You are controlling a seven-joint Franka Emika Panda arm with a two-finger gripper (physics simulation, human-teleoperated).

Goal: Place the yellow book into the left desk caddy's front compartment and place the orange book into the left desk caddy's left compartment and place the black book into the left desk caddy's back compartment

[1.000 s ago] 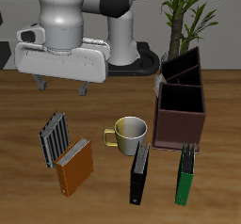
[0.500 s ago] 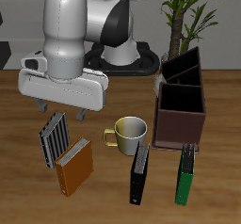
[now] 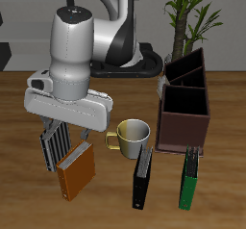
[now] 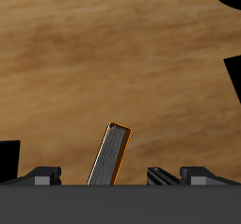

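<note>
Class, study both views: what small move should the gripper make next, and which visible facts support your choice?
Probably keep lowering the gripper onto the orange book. The arm hangs just above the book, which stands upright on the table beside the striped book; the wrist view shows its page edge below the fingers. The caddy holds none of the four books.

Cream mug [image 3: 132,134] centred on the wooden table [image 3: 226,137]; slim green book [image 3: 190,178] near its front edge; potted plant [image 3: 194,12] behind.

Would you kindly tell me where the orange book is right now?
In the exterior view the orange book lies near the table's front edge, beside the striped book, just below the gripper.
</note>
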